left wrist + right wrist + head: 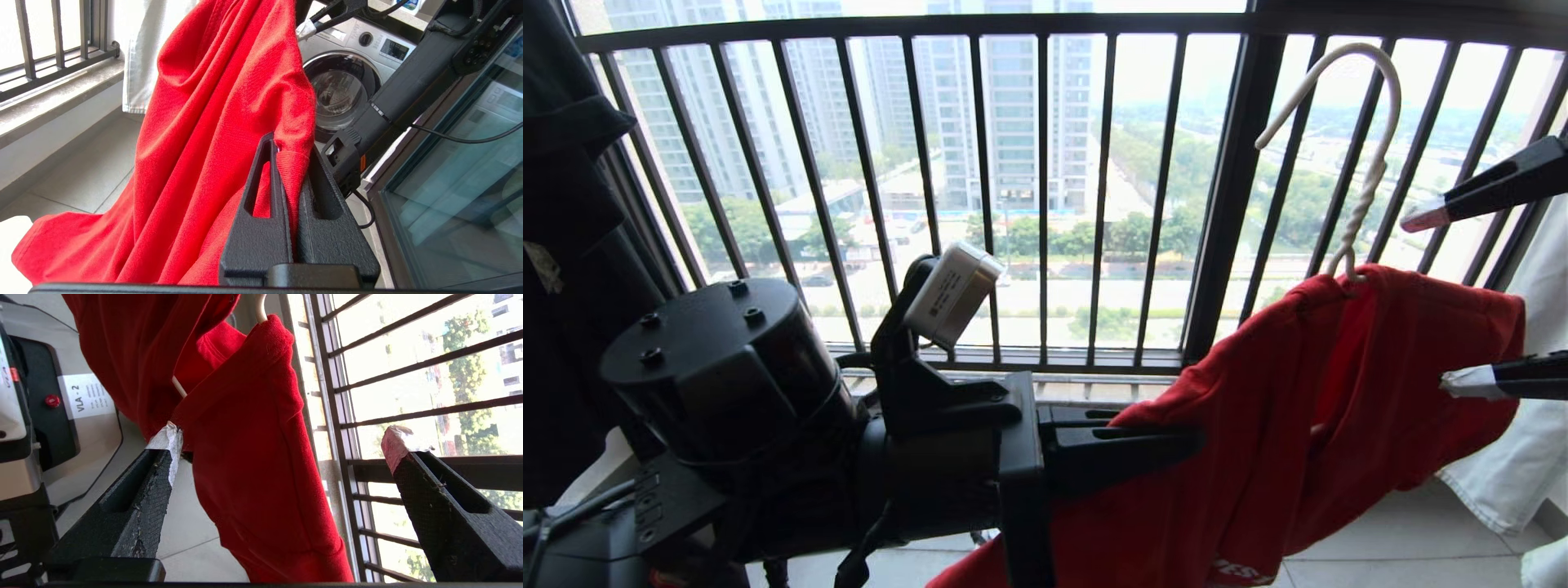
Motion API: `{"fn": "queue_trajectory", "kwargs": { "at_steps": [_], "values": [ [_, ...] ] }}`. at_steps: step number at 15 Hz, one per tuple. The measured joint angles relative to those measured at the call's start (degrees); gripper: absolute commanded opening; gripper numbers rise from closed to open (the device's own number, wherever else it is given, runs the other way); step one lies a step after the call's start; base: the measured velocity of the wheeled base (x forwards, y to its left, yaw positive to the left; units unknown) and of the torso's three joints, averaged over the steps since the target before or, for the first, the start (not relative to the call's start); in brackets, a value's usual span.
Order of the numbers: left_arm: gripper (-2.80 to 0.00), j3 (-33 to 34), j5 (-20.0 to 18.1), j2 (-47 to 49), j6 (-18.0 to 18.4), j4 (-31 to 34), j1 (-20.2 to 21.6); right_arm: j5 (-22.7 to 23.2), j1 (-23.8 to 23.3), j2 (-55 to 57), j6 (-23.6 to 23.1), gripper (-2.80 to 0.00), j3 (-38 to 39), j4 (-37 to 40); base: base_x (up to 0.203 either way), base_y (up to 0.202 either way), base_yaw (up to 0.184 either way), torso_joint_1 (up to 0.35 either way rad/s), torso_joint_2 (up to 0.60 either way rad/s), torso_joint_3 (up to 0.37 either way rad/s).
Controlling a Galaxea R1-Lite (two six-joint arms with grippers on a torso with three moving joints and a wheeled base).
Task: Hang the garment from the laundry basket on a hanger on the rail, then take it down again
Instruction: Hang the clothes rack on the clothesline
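Hanging on the hanger [1372,163] in front of the window railing [1045,196], the garment [1307,408] is draped low | left gripper [292,163] is clamped tight on a fold of the shirt's fabric | right gripper [282,437] is spread wide beside the shirt's shoulder, nothing pinched, railing just behind it

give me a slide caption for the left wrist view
Left gripper shut on a fold of the red T-shirt, a silver front-loading washing machine behind.
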Motion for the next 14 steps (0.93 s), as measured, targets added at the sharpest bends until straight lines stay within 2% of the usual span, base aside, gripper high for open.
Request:
{"fn": "queue_trajectory", "kwargs": {
  "at_steps": [4,8,9,12,14],
  "values": [
    [-2.80,0.94,-1.11,-1.92,-0.03,0.00,0.00,3.87,3.76,1.94,0.35,0.00,0.00,2.79,0.000,0.000,0.000,0.000,0.00,0.000],
    [-2.80,1.98,-1.69,-3.91,0.06,0.01,0.00,6.56,5.60,3.58,0.41,0.00,-0.20,2.99,0.000,0.000,0.000,0.000,0.00,0.000],
    [-2.80,2.03,-1.68,-4.14,0.11,0.00,0.01,6.84,6.11,3.99,0.44,-2.80,-0.40,2.93,0.000,0.000,0.000,0.000,0.00,0.000],
    [-2.80,2.08,-1.63,-4.71,0.06,0.05,0.01,9.48,6.85,4.80,0.85,-2.80,-0.61,2.51,0.000,0.000,0.000,0.000,0.00,0.000],
    [-2.80,2.00,-1.58,-5.08,0.06,0.11,0.06,9.68,7.27,5.08,1.93,-2.80,-0.68,2.46,0.000,0.000,0.000,0.000,0.00,0.000]
  ]
}}
